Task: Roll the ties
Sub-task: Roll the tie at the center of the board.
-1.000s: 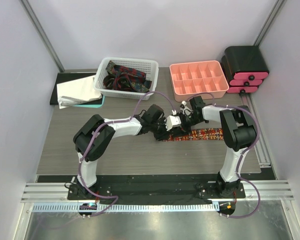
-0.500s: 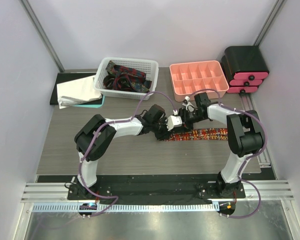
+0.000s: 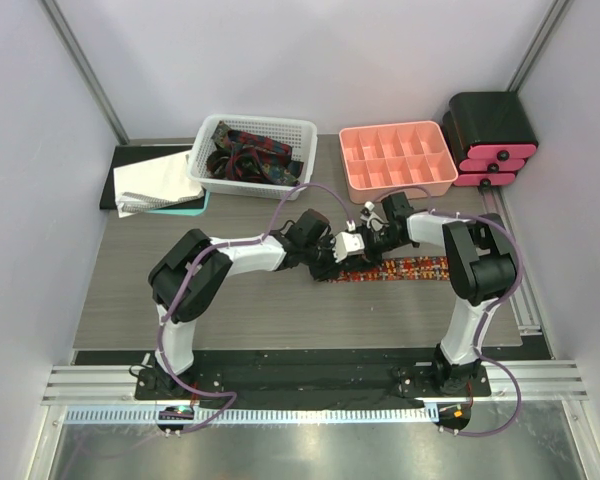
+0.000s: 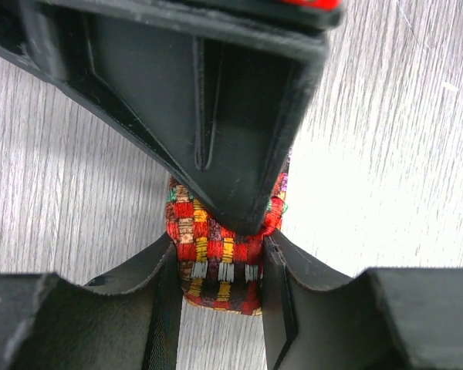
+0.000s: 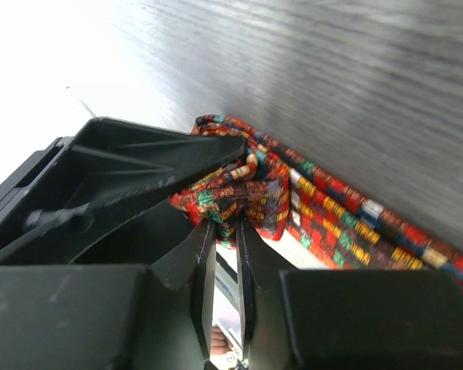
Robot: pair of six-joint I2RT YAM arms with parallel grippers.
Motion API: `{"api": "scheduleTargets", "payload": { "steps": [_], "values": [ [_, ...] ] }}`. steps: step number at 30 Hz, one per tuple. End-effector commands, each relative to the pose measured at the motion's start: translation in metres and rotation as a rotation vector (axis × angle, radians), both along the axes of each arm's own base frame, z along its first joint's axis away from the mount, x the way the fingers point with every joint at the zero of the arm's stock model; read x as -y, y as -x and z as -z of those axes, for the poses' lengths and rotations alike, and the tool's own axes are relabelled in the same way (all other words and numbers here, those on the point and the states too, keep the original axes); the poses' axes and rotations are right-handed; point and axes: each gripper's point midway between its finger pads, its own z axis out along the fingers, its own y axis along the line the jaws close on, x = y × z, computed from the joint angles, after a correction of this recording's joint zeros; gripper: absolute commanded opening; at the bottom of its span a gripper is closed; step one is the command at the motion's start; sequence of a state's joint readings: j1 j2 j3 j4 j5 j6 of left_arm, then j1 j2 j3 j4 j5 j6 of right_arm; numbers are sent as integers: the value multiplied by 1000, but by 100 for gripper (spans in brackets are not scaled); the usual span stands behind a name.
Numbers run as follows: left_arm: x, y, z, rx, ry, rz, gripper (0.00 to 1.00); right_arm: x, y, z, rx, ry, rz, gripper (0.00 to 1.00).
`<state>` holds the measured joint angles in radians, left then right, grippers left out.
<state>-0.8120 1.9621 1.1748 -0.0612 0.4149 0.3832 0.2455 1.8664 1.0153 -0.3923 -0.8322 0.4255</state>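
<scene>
Left hand (image 4: 218, 266) is clamped on the rolled end of the red patterned tie (image 3: 410, 267), right hand (image 5: 222, 231) pinches a fold of that roll, nearly closed, and the unrolled length runs rightward along the worktop (image 3: 280, 310).

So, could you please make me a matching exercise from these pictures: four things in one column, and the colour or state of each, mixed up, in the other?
Column one:
1. basket
2. divided tray
3. tie being rolled
4. drawer unit

Column two:
A. black, with pink drawers
B. red patterned, one end rolled up
C. white, holding more ties
D. pink, compartments empty

Pairs: 1-C, 2-D, 3-B, 4-A
</scene>
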Motion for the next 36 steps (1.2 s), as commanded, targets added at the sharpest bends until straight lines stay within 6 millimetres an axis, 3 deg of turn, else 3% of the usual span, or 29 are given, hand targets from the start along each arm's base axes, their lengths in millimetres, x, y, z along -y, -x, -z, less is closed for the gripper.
{"api": "scheduleTargets", "payload": {
  "steps": [1,9,13,14,15,20,27,36],
  "values": [
    [-63,59,59,-222,-263,19,30,10,5,42,-57,101,50,19],
    [-56,49,14,-173,-80,31,59,19,15,71,-105,175,59,4],
    [-56,38,-8,-144,45,12,69,21,16,77,-116,190,57,1],
    [-57,42,-13,-155,81,12,71,22,16,78,-119,194,56,1],
    [-55,41,-18,-138,110,12,78,23,16,81,-124,207,54,1],
    [-40,32,-30,-31,251,44,81,20,14,85,-122,221,42,1],
    [-21,14,-24,43,315,27,81,15,14,83,-140,207,25,1],
    [-22,-7,-13,144,306,-70,82,16,23,82,-149,208,-10,1]
  ]
}}
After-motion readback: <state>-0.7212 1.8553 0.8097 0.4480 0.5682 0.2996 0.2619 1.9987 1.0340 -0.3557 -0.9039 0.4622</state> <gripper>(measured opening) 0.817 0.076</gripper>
